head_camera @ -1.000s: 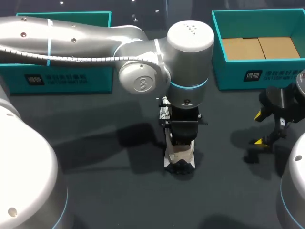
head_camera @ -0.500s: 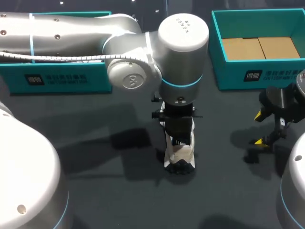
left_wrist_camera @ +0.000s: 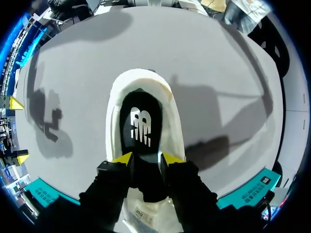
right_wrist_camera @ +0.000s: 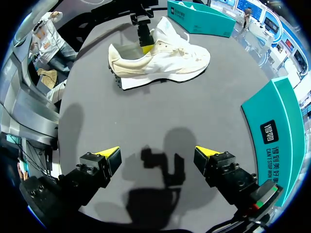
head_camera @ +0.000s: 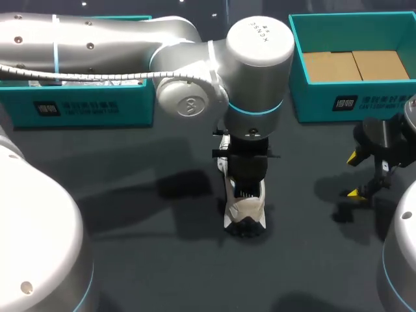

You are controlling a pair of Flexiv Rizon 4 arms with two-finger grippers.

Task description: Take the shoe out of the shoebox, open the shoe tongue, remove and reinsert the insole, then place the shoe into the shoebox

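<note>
Jaws of left gripper (left_wrist_camera: 148, 159): down in the mouth of the white sneaker (left_wrist_camera: 176, 138), tips close together over something dark. Can't tell if they're clamped on it. Jaws of right gripper (right_wrist_camera: 156, 153): wide, empty, hovering over bare counter (head_camera: 130, 214), well apart from the sneaker. Sneaker stands upright on its sole mid-counter, out of the teal shoebox (head_camera: 312, 101). Black insole (left_wrist_camera: 141, 121) sits flat in the heel, so I read this as the tongue/insole stage. Next move likely needs a firm pinch on the insole edge and a lift, with the right arm bracing the sneaker.
</note>
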